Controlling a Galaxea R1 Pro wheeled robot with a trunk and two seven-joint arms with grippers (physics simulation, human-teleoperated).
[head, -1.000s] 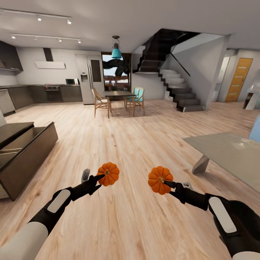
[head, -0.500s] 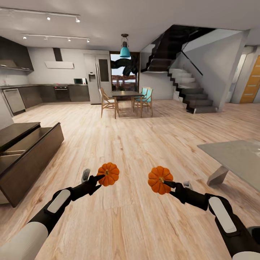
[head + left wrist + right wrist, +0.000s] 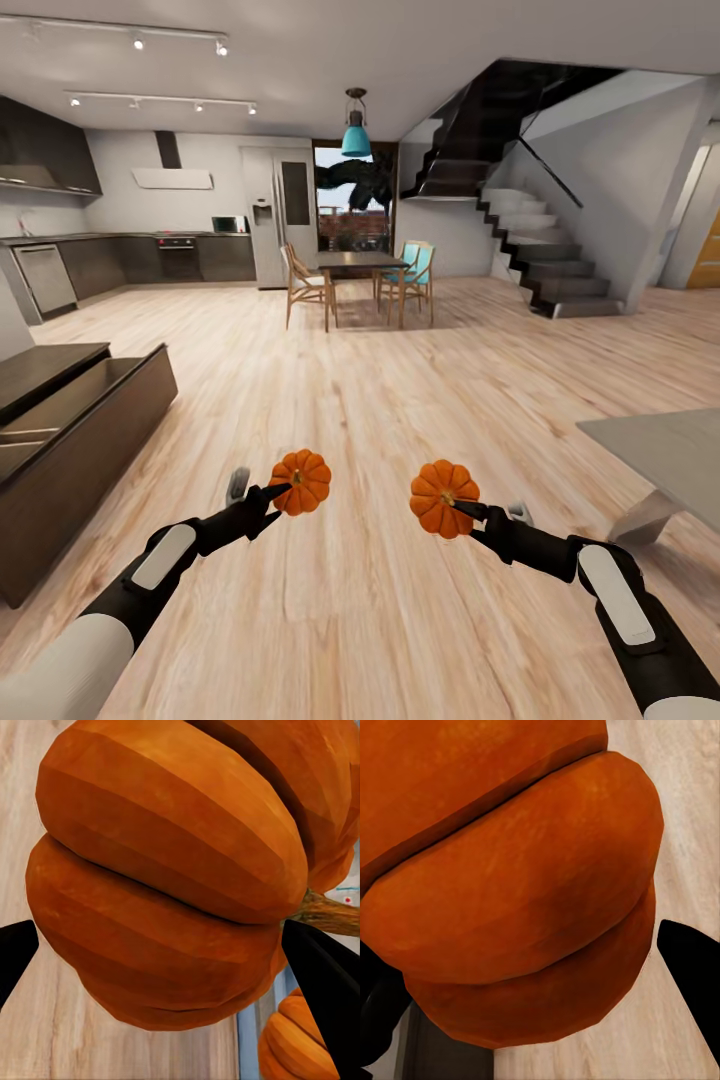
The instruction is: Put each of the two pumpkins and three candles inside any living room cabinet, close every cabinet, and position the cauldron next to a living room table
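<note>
- Now, two pumpkins are carried in the air over the wooden floor, one in each gripper, so the step in hand is judged to be the transport to the cabinet, which stands open at the left side of the head view.
- The left pumpkin is pinched by the left gripper; in the left wrist view its dark fingers are seen pressed on both sides of the ribbed body.
- The right pumpkin is pinched in the same way by the right gripper.
- Both arms are stretched forward and low, angled toward each other, with the pumpkins well apart.
- The base should be turned toward the open drawer, and the grips should be kept firm.
- The grey coffee table at the right should be avoided by the right arm.
</note>
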